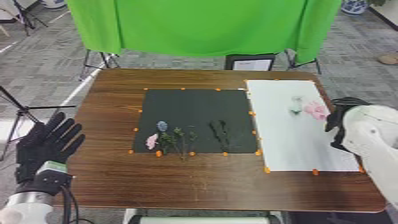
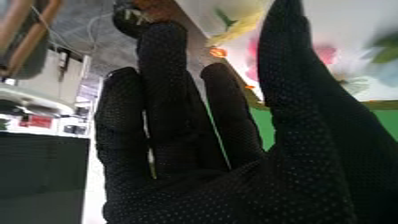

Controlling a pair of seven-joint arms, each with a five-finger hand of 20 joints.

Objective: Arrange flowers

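Observation:
My right hand (image 1: 339, 120) is over the right edge of the white sheet (image 1: 306, 150), beside a pink flower (image 1: 315, 110). A pale flower (image 1: 296, 106) lies just left of the pink one. In the right wrist view my right hand (image 2: 222, 192) is open with straight fingers, and a pink bloom (image 2: 325, 53) shows beyond the thumb. On the black mat (image 1: 191, 105) lie a blue flower (image 1: 162, 126), a light pink flower (image 1: 152, 141), green stems (image 1: 178, 134) and dark stems (image 1: 219, 134). My left hand (image 1: 43, 145) is open off the table's left side.
Orange markers line the mat and sheet on the brown wooden table (image 1: 160, 185). Behind the table hang green cloths (image 1: 204, 25), with a dark-framed panel (image 1: 251, 64) below them. A black tripod (image 1: 27, 110) stands at the left.

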